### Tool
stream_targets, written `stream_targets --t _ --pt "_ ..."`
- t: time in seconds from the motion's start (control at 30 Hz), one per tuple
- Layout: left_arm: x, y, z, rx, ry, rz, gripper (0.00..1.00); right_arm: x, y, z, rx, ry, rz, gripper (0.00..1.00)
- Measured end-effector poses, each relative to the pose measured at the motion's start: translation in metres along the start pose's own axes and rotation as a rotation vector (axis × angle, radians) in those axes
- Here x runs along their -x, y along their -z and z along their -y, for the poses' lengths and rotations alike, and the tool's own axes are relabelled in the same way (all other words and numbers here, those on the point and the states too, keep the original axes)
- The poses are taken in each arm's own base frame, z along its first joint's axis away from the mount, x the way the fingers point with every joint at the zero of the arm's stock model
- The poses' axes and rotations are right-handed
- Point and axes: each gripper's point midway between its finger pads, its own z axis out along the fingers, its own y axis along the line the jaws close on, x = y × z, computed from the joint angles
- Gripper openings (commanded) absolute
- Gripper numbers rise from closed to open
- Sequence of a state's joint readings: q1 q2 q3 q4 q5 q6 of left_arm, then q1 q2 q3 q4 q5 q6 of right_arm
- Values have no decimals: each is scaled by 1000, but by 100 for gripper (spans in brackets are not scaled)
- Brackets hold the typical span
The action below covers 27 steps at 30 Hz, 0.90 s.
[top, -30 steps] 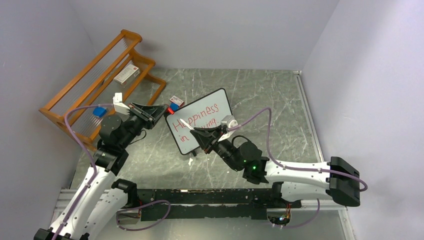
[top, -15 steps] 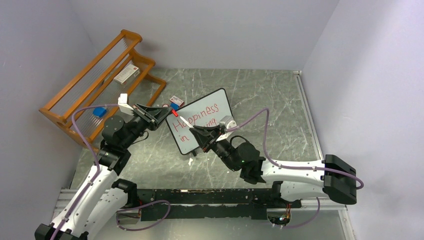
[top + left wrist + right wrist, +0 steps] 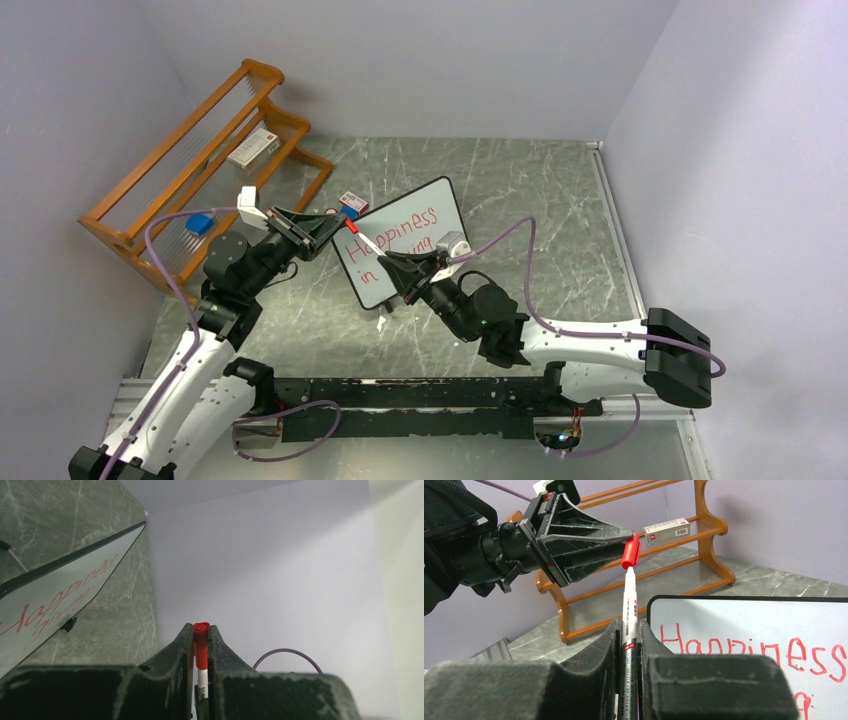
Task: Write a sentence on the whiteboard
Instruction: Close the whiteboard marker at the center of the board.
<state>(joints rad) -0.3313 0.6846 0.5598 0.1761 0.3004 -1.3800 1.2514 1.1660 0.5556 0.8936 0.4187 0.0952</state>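
Observation:
The whiteboard (image 3: 446,199) stands tilted mid-table, with the red sentence (image 3: 400,228) on it; "Happiness" and "in" read clearly, and my right gripper covers the second line's middle. My right gripper (image 3: 388,262) is shut on a white marker (image 3: 368,243) pointing up-left. My left gripper (image 3: 338,222) is shut on the marker's red cap (image 3: 351,227), which sits on the marker's tip. In the right wrist view the marker (image 3: 629,605) rises from my right gripper (image 3: 627,630) to the cap (image 3: 630,552), left of the whiteboard (image 3: 749,625). In the left wrist view the cap (image 3: 201,645) sits in my left gripper (image 3: 201,630).
A wooden rack (image 3: 190,170) stands at the back left with a white box (image 3: 253,147) and a blue object (image 3: 200,223) on it. A small red and blue box (image 3: 350,203) lies by the board's left corner. Grey walls close three sides.
My left gripper moved right with the red cap until the cap met the marker's tip. My right gripper shifted slightly left. Little changed in the last half second.

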Motion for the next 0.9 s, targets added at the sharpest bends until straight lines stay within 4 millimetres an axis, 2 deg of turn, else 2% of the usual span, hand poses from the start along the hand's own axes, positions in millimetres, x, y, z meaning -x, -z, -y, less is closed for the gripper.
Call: stream_targets --t 0.47,0.9 --pt "-3 0 1 -3 1 -11 5 2 -5 -3 1 -3 7 0" --pt "-17 -1 9 -39 -32 -34 5 6 -16 0 -38 -23 55 0"
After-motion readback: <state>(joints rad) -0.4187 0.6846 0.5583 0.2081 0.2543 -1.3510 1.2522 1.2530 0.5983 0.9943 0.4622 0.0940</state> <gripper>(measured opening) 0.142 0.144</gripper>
